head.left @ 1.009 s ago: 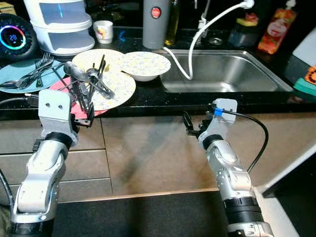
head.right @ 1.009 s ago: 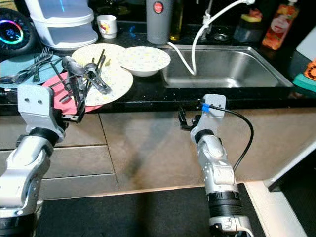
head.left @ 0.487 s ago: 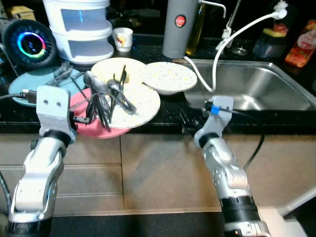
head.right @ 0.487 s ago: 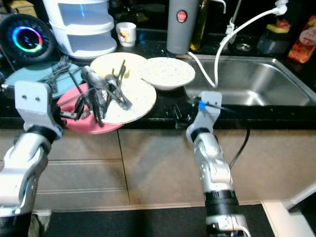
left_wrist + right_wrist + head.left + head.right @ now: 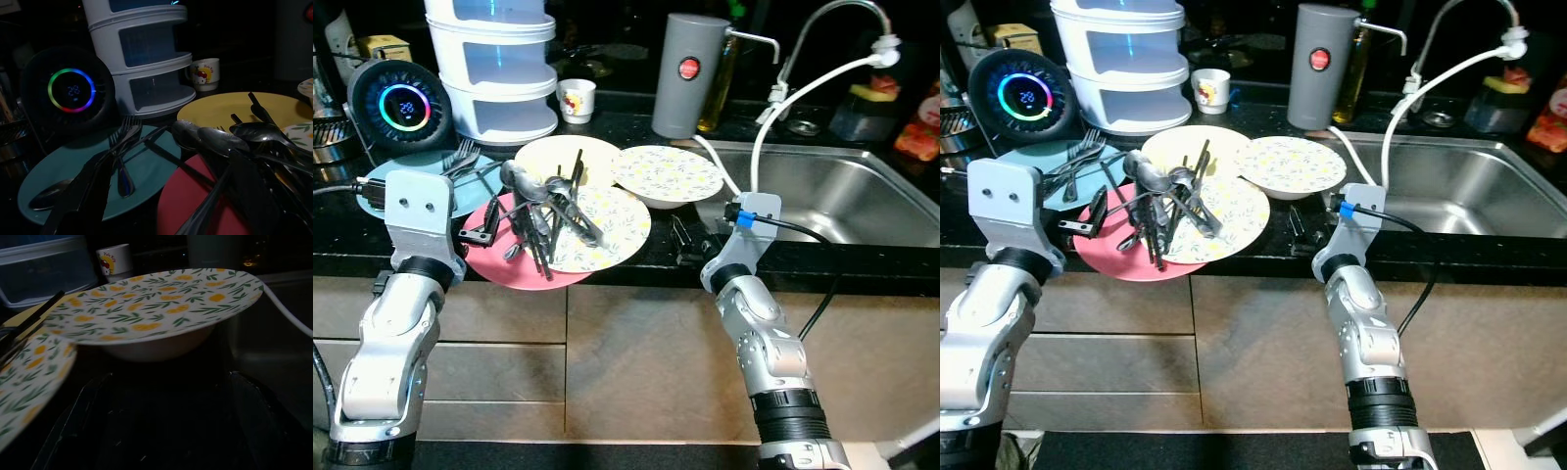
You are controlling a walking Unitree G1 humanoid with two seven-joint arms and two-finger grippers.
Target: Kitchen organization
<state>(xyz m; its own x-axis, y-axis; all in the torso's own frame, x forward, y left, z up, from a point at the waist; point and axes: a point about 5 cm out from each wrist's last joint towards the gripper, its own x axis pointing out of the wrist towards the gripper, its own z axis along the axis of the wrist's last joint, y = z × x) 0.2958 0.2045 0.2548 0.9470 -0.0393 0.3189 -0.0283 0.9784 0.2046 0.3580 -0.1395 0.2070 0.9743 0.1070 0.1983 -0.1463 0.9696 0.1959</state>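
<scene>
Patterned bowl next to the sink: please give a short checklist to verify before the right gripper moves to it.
1. Right gripper fingers open: ok.
2. Patterned bowl upright on the counter, ahead of the fingers: ok.
3. Bowl empty inside: cannot tell, a patterned plate covers it.
4. Bowl rim apart from the patterned plate: not ok, it overlaps the plate's edge.
5. White hose apart from the bowl: cannot tell.
6. Left gripper away from the bowl, by the cutlery pile: ok.

On the black counter lie stacked plates — a teal plate (image 5: 406, 181) with forks, a pink plate (image 5: 514, 272), a yellow plate (image 5: 558, 155) and a leaf-patterned plate (image 5: 612, 223) — under a tangle of cutlery (image 5: 543, 211); a patterned bowl (image 5: 668, 174) sits just beside
</scene>
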